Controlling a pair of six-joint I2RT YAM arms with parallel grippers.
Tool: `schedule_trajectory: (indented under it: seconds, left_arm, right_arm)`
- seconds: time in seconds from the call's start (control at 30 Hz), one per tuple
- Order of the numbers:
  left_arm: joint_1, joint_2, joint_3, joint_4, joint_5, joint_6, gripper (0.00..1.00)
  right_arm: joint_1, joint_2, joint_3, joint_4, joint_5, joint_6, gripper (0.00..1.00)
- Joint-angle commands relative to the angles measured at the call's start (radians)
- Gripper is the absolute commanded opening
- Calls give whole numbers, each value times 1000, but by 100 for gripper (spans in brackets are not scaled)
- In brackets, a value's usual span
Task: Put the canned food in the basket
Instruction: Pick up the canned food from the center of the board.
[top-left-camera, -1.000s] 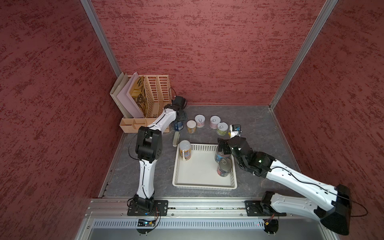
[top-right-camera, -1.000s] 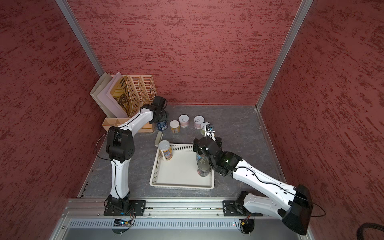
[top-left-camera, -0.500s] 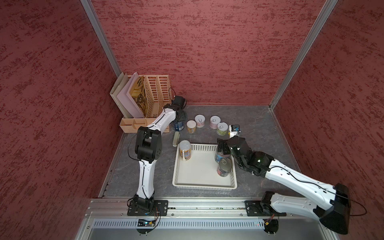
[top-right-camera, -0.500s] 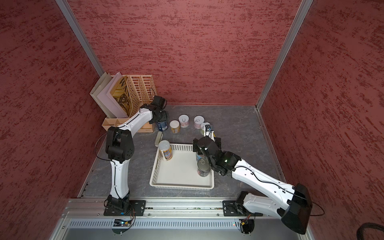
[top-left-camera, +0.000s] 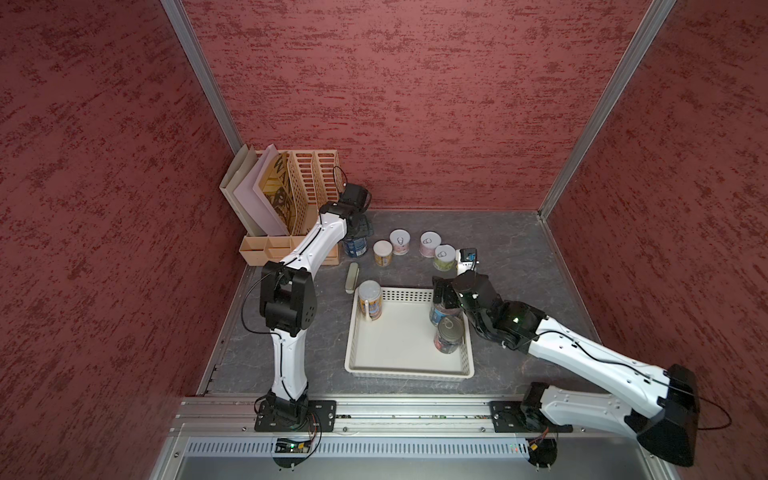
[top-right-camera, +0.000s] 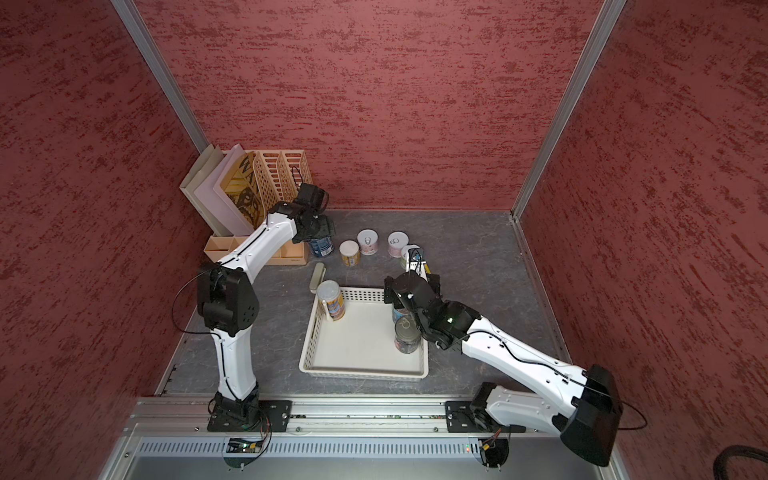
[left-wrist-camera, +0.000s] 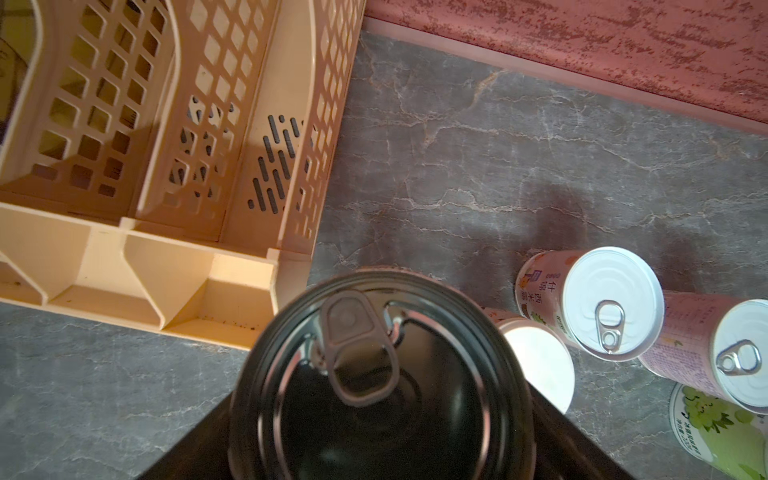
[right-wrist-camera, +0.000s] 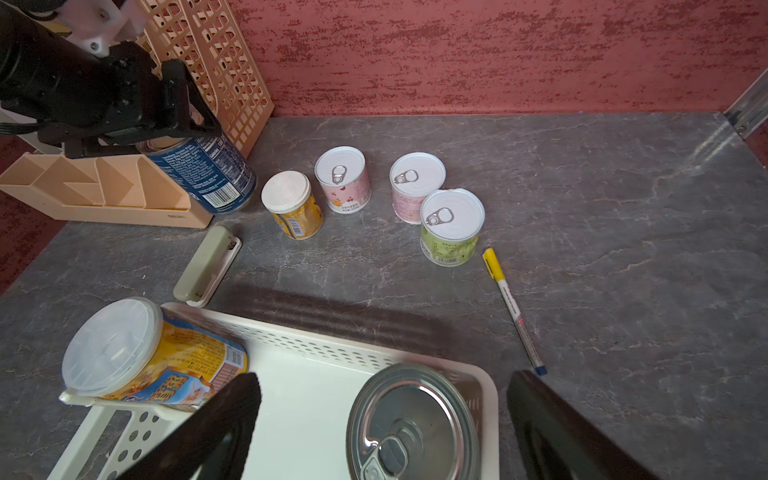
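I have my left gripper (top-left-camera: 358, 230) clamped on the blue can (top-left-camera: 355, 246). My right gripper (right-wrist-camera: 384, 401) is spread wide, with a metal-topped can (right-wrist-camera: 411, 424) between its jaws in the basket (right-wrist-camera: 316, 332).

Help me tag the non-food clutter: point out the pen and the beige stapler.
pen (right-wrist-camera: 513, 309): right wrist view, middle of its barrel.
beige stapler (right-wrist-camera: 203, 265): right wrist view, its top arm.

Peach file rack (top-left-camera: 309, 195) with folders (top-left-camera: 253, 195), just beside my left gripper (top-left-camera: 359, 230); beige stapler (top-left-camera: 352, 277) on the grey worktop (top-left-camera: 511, 249) near it; yellow-capped pen (right-wrist-camera: 513, 309) just beyond my right gripper (right-wrist-camera: 382, 384).
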Motion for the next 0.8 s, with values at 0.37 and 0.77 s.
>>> schedule_trajectory:
  seconds: [0.37, 0.77]
  left_arm:
    - [-146, -370, -66, -29, -98, -78, 53]
    - [-446, -632, -233, -57, -84, -130, 54]
  right_arm:
    - [-12, 3, 29, -4, -12, 10, 98]
    - [-12, 7, 25, -3, 4, 10, 98]
